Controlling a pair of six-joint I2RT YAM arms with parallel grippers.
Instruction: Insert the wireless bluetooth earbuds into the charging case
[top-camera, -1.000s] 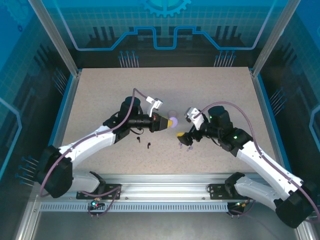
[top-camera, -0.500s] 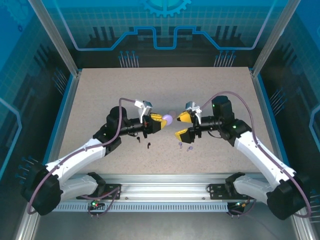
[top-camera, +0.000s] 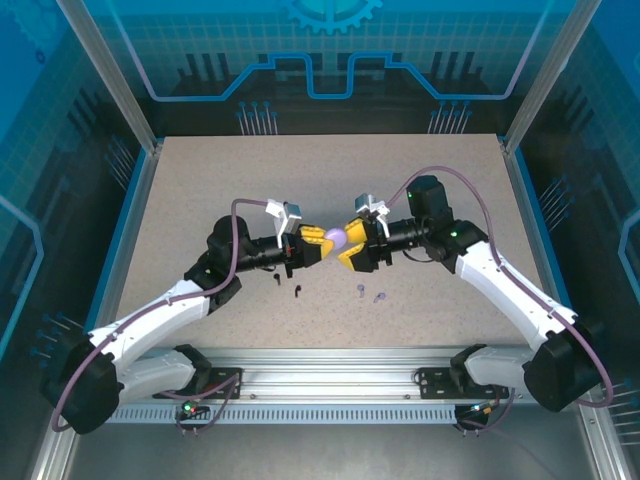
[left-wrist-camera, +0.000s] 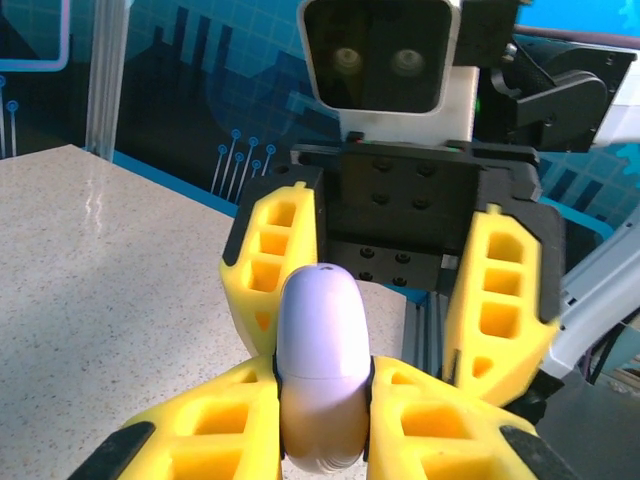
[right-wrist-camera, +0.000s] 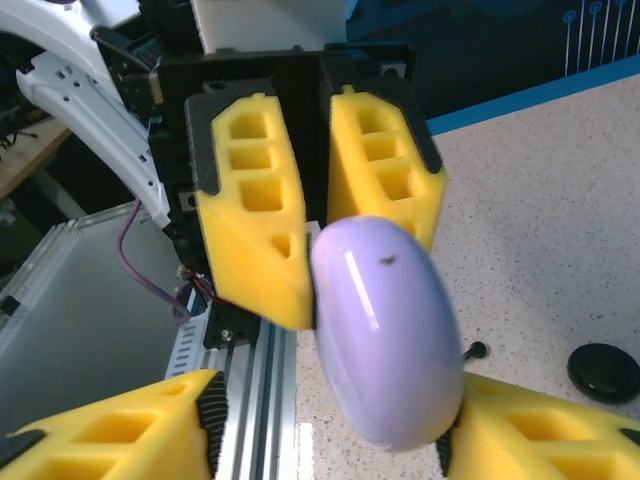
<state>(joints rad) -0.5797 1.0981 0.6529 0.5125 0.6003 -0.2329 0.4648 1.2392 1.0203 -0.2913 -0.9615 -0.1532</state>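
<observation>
top external view, nearest the arm bases: the aluminium rail (top-camera: 330, 365) runs along the near edge. just beyond it on the speckled table (top-camera: 330, 170) lie two lilac earbuds (top-camera: 379, 297) close together on the right arm's side and two black earbuds (top-camera: 298, 291) on the left arm's side, all loose, none in a case. a little beyond them, mid-table, the two arms meet nose to nose. the left gripper (top-camera: 318, 241) is clamped tight on one end of the lilac charging case (top-camera: 335, 239), which is held off the surface with its long axis running straight out from the fingers toward the other arm; in the left wrist view its seam looks closed. the right gripper (top-camera: 352, 246) faces it head-on, jaws roughly half apart and straddling the free end. in the right wrist view one finger (right-wrist-camera: 530, 420) sits at the case's side while the other (right-wrist-camera: 110, 435) stands off with a clear gap, so it has no hold yet. the coming move, as i judge it, is for the right gripper to pinch that free half so the lid can be worked open. the case lies dead ahead between its fingers, and the lilac earbuds are nearer the right arm. farther back the table offers open room up to the far wall.
</observation>
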